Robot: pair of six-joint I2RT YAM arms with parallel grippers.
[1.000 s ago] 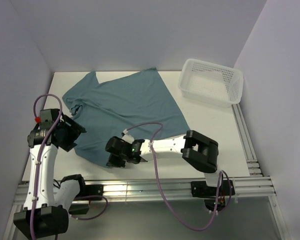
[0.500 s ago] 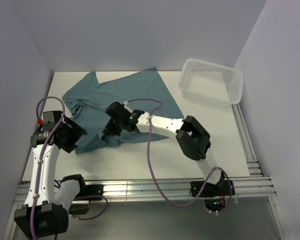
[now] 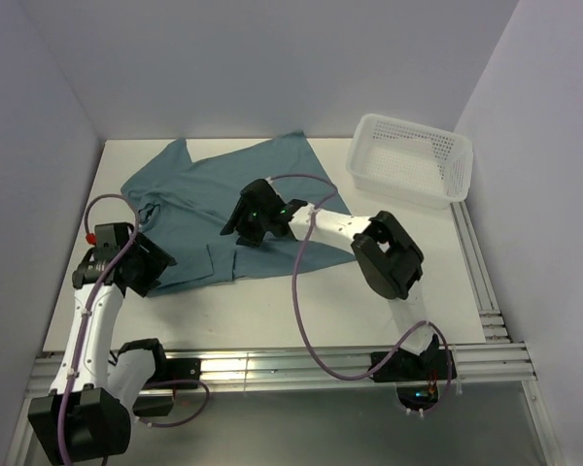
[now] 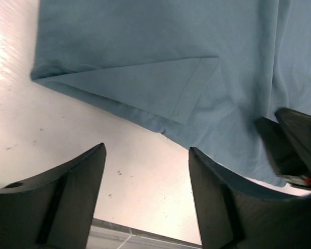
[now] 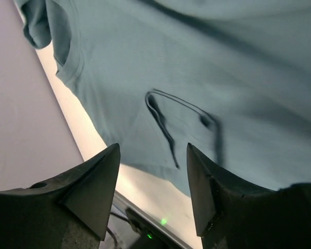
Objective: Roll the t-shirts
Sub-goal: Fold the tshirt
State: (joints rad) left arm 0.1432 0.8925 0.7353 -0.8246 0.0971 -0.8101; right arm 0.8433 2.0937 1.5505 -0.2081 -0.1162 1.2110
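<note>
Looking down from overhead, I see the t-shirt (image 3: 272, 189) spread flat on the table (image 3: 369, 291), from centre to far left. Its collar end points toward 9 o'clock and its long axis runs roughly 9 to 3. The near edge is turned over in 1 narrow fold (image 4: 145, 88) facing 6 o'clock.

The left gripper (image 3: 148, 264) hangs at the 9 o'clock end of that fold. Its fingers (image 4: 67, 197) are apart with nothing between them, and the cloth lies just beyond toward 12. The right gripper (image 3: 248, 221) hovers over the shirt's middle, jaws also apart and empty, with the fold toward its 6 o'clock.

I judge the left arm nearer the fold's corner, and rolling should run from 6 toward 12. The basket (image 3: 398, 184) sits at 2 o'clock, well apart.
</note>
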